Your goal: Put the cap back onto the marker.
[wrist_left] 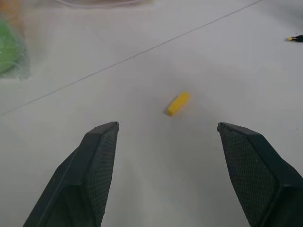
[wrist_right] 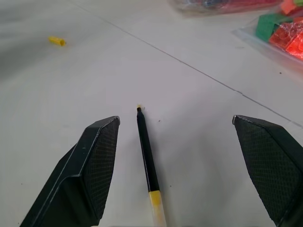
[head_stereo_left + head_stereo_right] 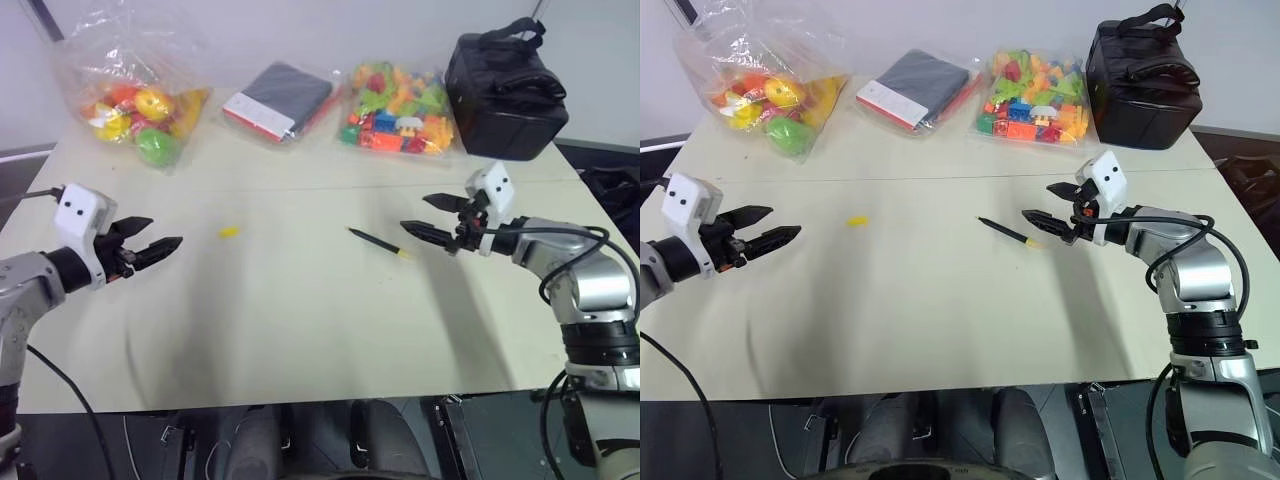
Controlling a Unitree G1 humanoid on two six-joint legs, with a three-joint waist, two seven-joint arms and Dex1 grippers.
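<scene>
Yellow cap (image 3: 229, 232) lies alone on the pale table (image 3: 300, 320), ahead of the left gripper (image 3: 168, 243), apart from it; that gripper's fingers are spread wide, holding nothing. The black marker (image 3: 378, 242) lies well apart from the cap, its yellow end just beside the right gripper (image 3: 412, 215), whose fingers are likewise spread and empty above the table.

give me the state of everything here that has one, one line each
cap: off the marker, lying loose on the table
marker: uncapped, lying flat on the table
left gripper: open, empty, aimed at the cap
right gripper: open, empty, by the marker's yellow end
black bag: closed, upright
toy fruit bag: holds toys
brick bag: holds bricks
</scene>
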